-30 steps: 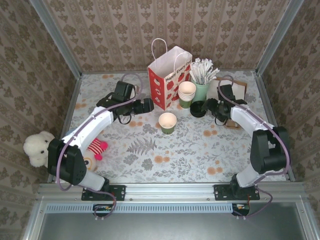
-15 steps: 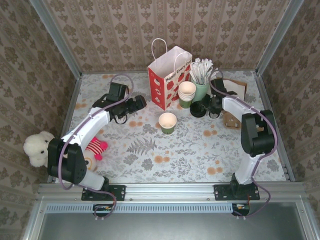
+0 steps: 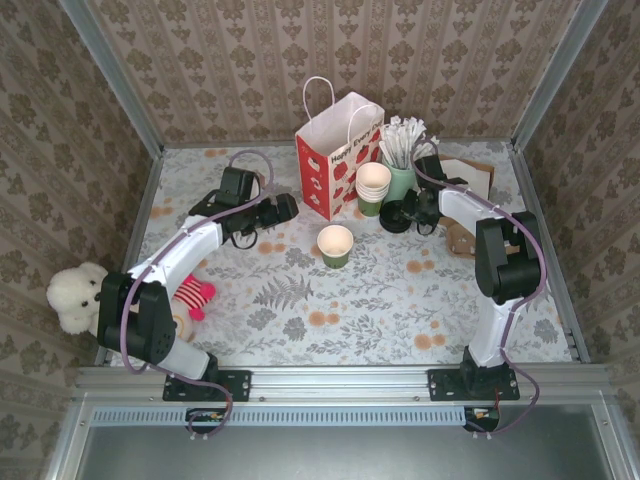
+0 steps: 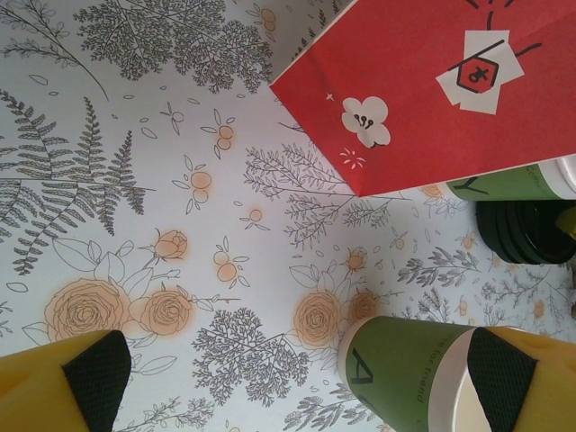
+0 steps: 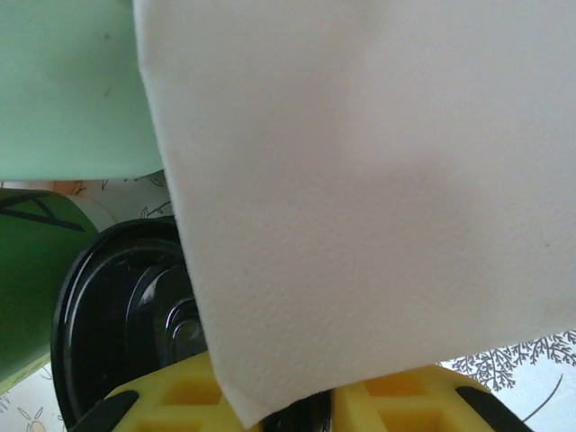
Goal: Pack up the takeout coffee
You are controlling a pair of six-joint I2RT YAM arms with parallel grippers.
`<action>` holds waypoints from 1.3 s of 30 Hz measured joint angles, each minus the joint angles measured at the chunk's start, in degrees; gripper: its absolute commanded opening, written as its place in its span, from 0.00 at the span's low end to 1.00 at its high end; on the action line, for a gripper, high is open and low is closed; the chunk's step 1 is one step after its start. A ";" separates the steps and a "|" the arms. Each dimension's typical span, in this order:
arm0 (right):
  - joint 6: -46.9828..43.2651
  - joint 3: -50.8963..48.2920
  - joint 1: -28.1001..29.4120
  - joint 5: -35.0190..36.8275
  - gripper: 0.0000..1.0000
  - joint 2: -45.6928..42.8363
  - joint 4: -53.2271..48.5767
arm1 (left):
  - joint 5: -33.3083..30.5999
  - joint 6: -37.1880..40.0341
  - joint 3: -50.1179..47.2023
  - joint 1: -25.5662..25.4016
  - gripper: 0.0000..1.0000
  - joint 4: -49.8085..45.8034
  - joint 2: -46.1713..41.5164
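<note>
Here, a stack of black lids lies on the table (image 3: 300,310) at the back right. It is just in front of the mint-green cup of white stirrers (image 3: 403,172) and just beside the stack of cream cups (image 3: 373,183). The right end effector (image 3: 415,213) is at the right side of the black lids, very near them. In the right wrist view a white paper sheet (image 5: 360,180) covers most of the picture. The black lids show low on the left, next to the yellow fingers (image 5: 180,396). These fingers stand close together, but I cannot tell if they grasp a lid, the paper, or nothing. The left end effector (image 3: 288,208) hovers near the left side of the red and white paper bag (image 3: 335,160), and it is released. In its wrist view the two fingers are wide apart, with an open green cup (image 4: 405,378) just beside the right one. A white plush bear (image 3: 73,297) and a red plush toy (image 3: 195,295) lie at the left edge of the table.
</note>
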 measured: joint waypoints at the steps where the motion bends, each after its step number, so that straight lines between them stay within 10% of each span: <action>1: -0.63 0.24 0.42 1.03 0.17 0.00 -0.39 | 0.13 0.11 0.00 0.00 1.00 0.22 0.00; 30: -6.58 -17.42 12.41 27.39 0.00 -23.52 6.67 | 7.85 8.52 -1.81 1.27 1.00 8.48 -4.59; 39: -11.87 -21.14 21.68 31.32 0.00 -32.13 20.52 | 2.71 17.03 3.48 -10.93 1.00 10.23 -4.11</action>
